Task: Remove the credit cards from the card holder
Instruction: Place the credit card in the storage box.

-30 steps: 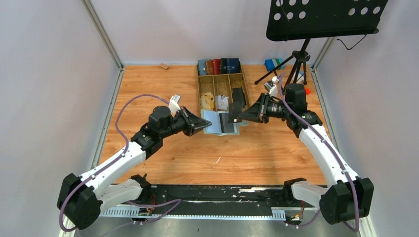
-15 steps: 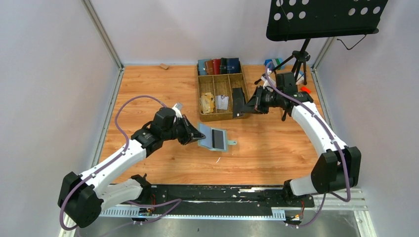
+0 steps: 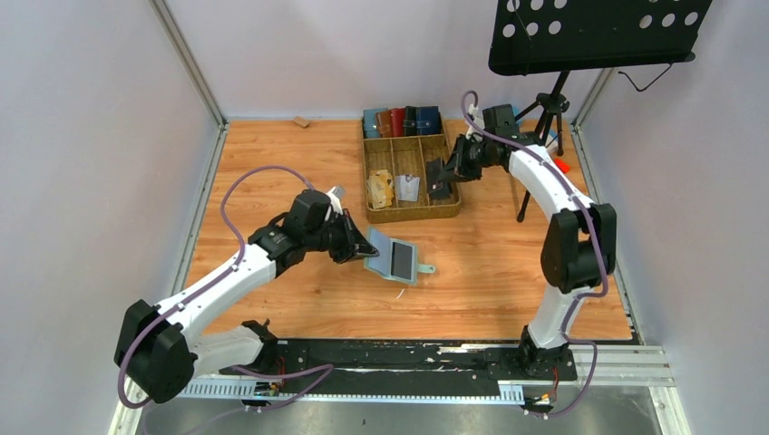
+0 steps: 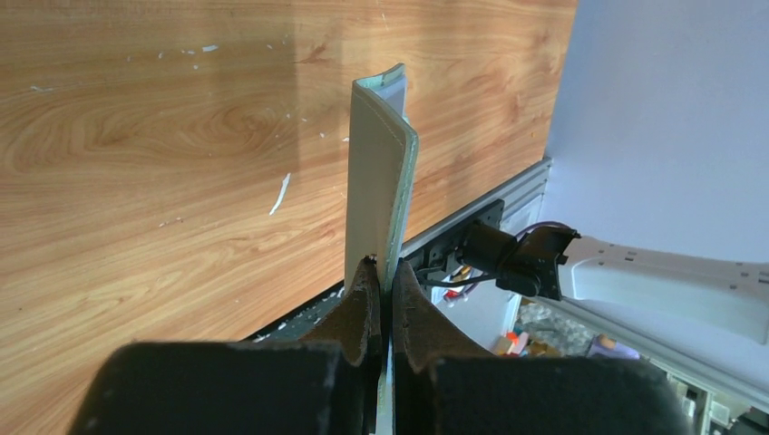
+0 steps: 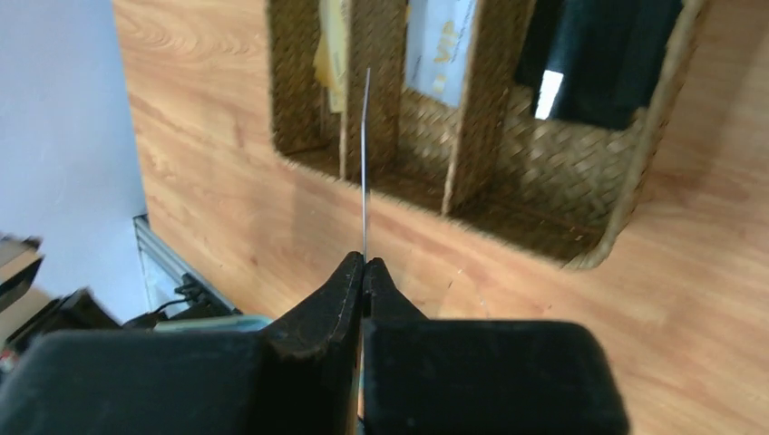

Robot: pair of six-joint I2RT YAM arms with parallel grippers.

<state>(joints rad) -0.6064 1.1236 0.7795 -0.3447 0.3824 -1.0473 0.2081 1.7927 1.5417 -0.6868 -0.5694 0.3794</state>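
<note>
Dark thin plastic credit card [image 5: 366, 163] | pinched edge-on in right gripper [image 5: 365, 265] above woven tray [image 5: 635, 195] | sage-green bifold card holder [image 4: 374, 181] clamped in left gripper [image 4: 383, 272]

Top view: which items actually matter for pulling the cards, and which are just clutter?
Job:
- green card holder, clamped in the left jaws
- dark card still in it
- thin card pinched in the right jaws, at the wicker tray

Lying about:
- row of wallets
- tan paper wad
- music stand
</note>
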